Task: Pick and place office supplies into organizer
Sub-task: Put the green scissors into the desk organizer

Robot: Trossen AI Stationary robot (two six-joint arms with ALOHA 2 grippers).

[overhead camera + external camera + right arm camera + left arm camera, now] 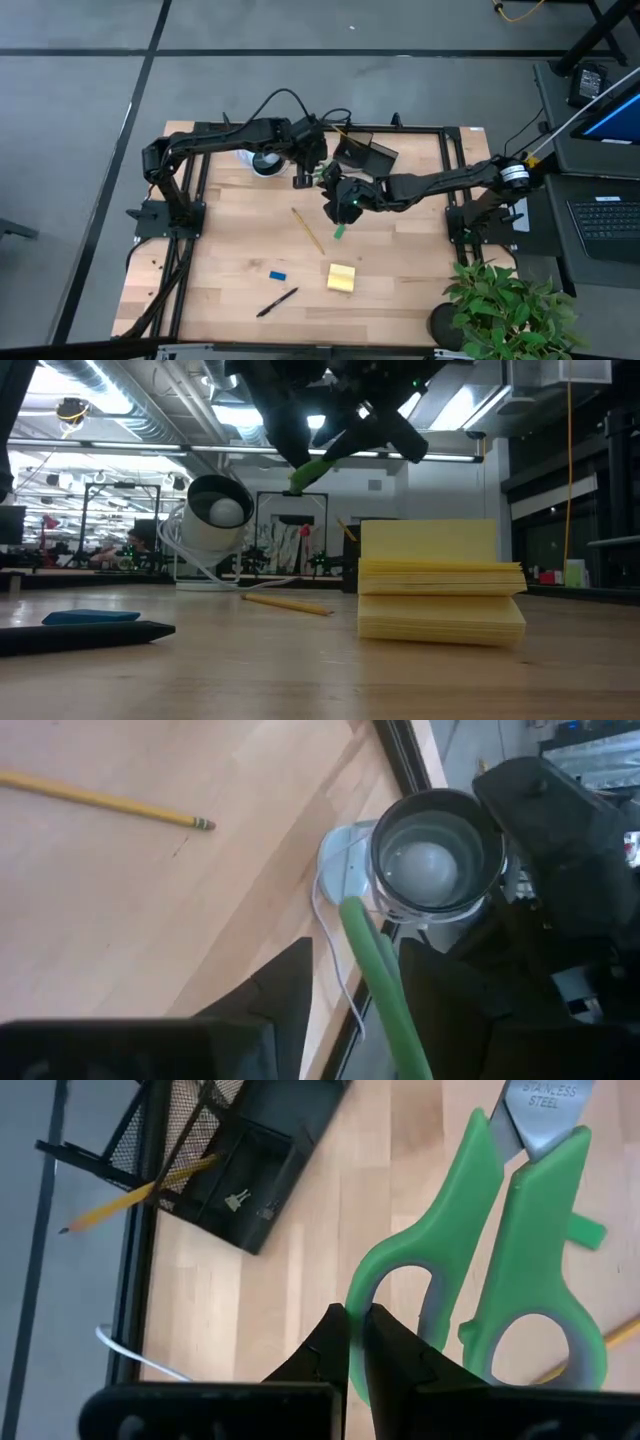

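- Step: scissors (520,1230) in transit to the organizer (367,153); looks like a mid-air handover between the 2 arms.
- Left end effector (355,1335): fingers narrow, pinched on the rim of 1 green handle loop. It holds the scissors off the desk (230,250), just beside the organizer's near-left side.
- Right end effector (355,990): close against the left one, just in front of the organizer. Fingers straddle a green bar, likely the scissors edge-on. There is a visible gap on 1 side, so I read it as parted, not clamping.
- Low view confirms a green piece raised well above the desk, under both arms.
- Organizer sits at the back of the desk, with 1 pencil (130,1198) leaning out of its mesh cup.
- Loose on the desk: another pencil (307,230), a small green item (338,232), eraser (277,274), pen (277,302) and pad (341,278).
- Next, my call: close the right gripper on the scissors, then open the left one to let go.
- Watch: the grip is on 1 loop only, so the scissors may swing or pivot, and the blades could catch the leaning pencil.
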